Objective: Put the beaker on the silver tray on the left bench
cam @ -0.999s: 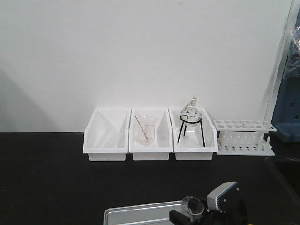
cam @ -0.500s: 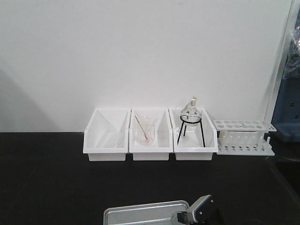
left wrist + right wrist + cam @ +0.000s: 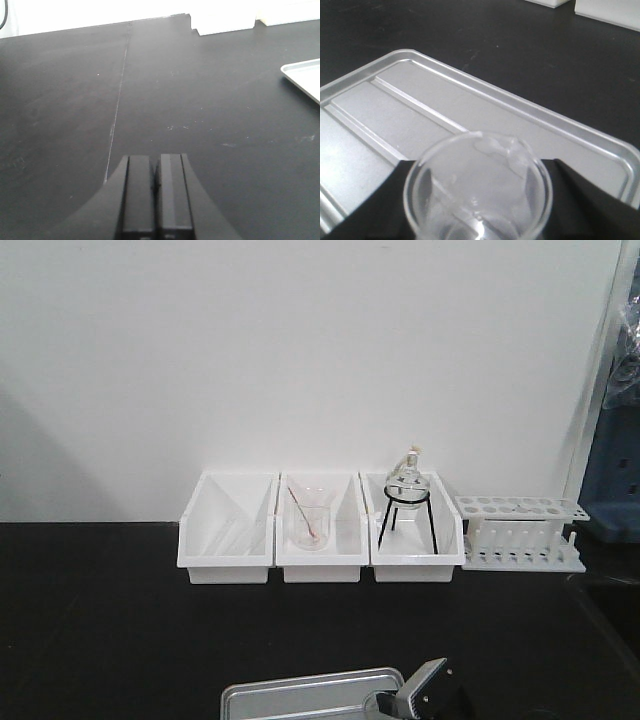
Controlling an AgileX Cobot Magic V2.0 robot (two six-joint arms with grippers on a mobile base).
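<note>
The beaker, a small clear glass cylinder, is seen from above its open rim, held between the two dark fingers of my right gripper. It is over the right part of the silver tray; I cannot tell whether its base touches the tray. In the front view the tray lies at the bottom edge on the black left bench, with the right gripper at its right end. My left gripper is shut on nothing, low over the bare bench, and the tray's corner shows at its right.
Three white bins line the wall. The middle one holds a beaker with a reddish rod, the right one a round flask on a black tripod. A white test tube rack stands further right.
The right gripper has dropped lower and shifted left with the beaker, ending over the tray's right end. In the last half second it has hardly moved.
</note>
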